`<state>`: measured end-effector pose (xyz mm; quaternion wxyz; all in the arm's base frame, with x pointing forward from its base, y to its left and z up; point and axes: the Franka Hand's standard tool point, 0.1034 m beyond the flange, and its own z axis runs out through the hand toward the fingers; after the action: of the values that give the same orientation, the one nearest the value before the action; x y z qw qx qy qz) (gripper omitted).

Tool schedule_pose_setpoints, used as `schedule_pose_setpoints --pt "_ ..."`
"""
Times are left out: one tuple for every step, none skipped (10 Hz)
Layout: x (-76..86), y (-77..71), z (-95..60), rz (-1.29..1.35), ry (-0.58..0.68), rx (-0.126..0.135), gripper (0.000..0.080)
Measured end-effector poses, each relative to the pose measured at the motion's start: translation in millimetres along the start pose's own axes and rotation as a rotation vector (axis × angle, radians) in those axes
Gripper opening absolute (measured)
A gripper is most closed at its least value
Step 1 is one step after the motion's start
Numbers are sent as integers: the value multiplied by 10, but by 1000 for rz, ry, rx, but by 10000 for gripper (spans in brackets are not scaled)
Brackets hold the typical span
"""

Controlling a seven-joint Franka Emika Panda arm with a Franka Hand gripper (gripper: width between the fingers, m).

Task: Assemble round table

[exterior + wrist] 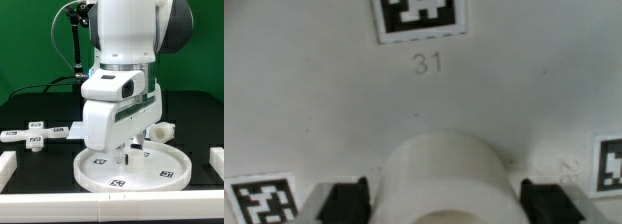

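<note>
Directly over disc point(166, 162), cylinder point(446, 170) in end effector point(445, 204)

Exterior view: the arm's white housing point(118, 110) screens most of the gripper point(128, 152), so the stand of its jaws cannot be read, and it hides part of the round disc point(160, 172) and part of a white piece point(162, 130) behind it. Wrist view: the rounded white part point(445, 165) between the fingers point(345, 198) is blurred and cut by the frame edge, and the fingers hold it. All three tags point(416, 18) are cropped at the frame edges.
</note>
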<state>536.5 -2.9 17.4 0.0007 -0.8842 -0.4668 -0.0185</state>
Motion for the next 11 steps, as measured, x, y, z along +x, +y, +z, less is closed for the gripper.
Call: schedule_pose_setpoints --pt "44 -11 3 -6 5 -2 406" --pt "93 -4 3 -12 4 2 406" --pt "167 0 3 -15 8 3 406" --pt "238 0 6 -18 12 0 406" --pt "313 -10 9 -11 16 -2 406" --pt "401 -34 10 1 19 -4 407" --pt "443 -32 8 10 18 -8 407" --pt "455 -14 8 21 17 -8 407" --pt "461 -4 7 24 15 -7 407" --pt "461 -2 11 24 12 -4 407" --pt "461 -2 11 24 12 -3 407"
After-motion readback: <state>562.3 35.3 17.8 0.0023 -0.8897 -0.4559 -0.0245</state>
